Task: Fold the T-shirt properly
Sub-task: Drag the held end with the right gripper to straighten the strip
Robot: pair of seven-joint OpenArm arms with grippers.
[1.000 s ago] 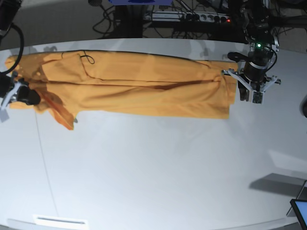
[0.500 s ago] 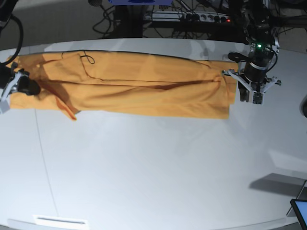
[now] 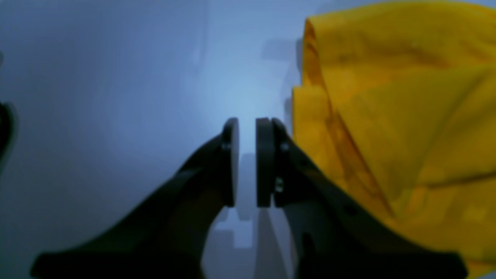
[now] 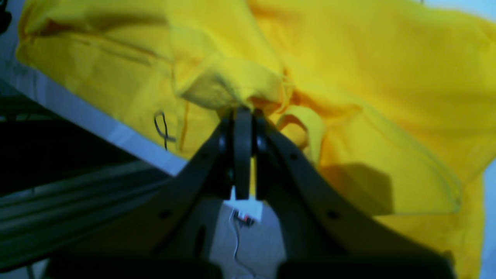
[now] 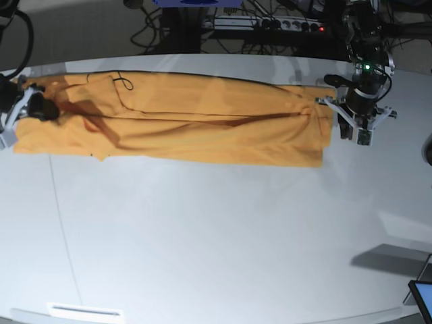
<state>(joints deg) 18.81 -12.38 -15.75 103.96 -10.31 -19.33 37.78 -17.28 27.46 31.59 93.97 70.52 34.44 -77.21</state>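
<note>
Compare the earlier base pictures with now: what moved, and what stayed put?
The right gripper, shut on the T-shirt, carried its end flap up toward the table's far edge, folding it over. The left gripper shifted slightly; its jaws hold nothing. The shirt's other end stayed put.

One T-shirt (image 5: 189, 125), pinched at one end between the closed jaws of the right gripper (image 4: 243, 116). Two grippers in all; the left gripper (image 3: 246, 162) has only a narrow slit between its jaws, the cloth just beside one jaw. One white table (image 5: 223, 243). One power strip (image 5: 270, 24). One screen corner (image 5: 424, 297).
</note>
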